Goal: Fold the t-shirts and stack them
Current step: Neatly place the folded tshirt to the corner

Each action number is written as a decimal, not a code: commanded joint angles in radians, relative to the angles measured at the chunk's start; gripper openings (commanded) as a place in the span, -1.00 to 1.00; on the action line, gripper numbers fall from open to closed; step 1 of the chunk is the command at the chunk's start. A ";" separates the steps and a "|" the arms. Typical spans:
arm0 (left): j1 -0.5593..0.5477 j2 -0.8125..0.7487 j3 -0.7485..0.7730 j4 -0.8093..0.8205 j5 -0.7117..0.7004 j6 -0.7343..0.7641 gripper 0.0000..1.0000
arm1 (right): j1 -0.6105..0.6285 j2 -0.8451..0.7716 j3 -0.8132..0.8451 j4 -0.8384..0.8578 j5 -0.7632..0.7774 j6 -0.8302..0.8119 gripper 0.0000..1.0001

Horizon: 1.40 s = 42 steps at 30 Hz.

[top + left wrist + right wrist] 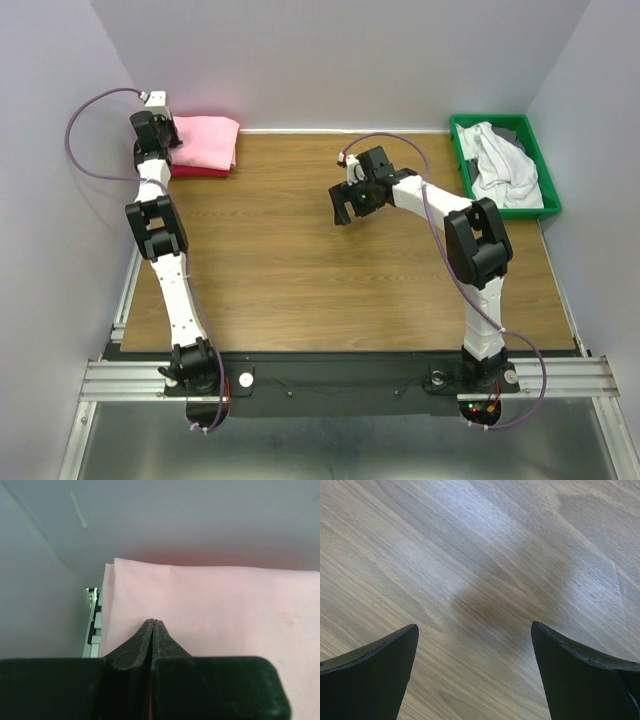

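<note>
At far left, left gripper (154, 623) sat closed over the folded pink t-shirt (215, 605); right gripper (475, 627) stood open, binned shirts (500, 165) judged due next.

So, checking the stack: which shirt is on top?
The light pink t-shirt; the magenta t-shirt shows only as a thin edge beneath it, on the near side.

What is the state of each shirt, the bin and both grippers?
Pink shirt: folded, top of the stack.
Magenta shirt: folded, under the pink shirt.
Bin: holds crumpled cloth.
White shirt: crumpled, in the bin.
Left gripper: shut, over the pink shirt.
Right gripper: open, empty, over the table.
</note>
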 commanded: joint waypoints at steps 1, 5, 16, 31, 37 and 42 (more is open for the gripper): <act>0.052 0.001 0.102 0.056 -0.047 -0.151 -0.78 | -0.005 0.012 0.050 -0.001 -0.005 0.008 1.00; 0.073 0.001 0.099 0.056 -0.084 -0.207 -0.85 | -0.005 0.026 0.061 -0.004 -0.005 0.010 1.00; 0.156 -0.121 -0.066 0.307 0.224 -0.606 -1.00 | -0.005 0.020 0.044 -0.008 0.007 0.002 1.00; -0.014 -0.215 -0.047 0.243 -0.065 0.415 -1.00 | -0.005 -0.004 0.021 -0.008 0.006 -0.002 1.00; 0.009 -0.103 0.011 0.173 0.013 0.833 -1.00 | -0.005 -0.004 0.014 -0.010 0.009 -0.005 1.00; 0.038 -0.089 -0.033 0.162 0.110 0.963 -1.00 | -0.005 0.006 0.014 -0.008 0.009 -0.004 1.00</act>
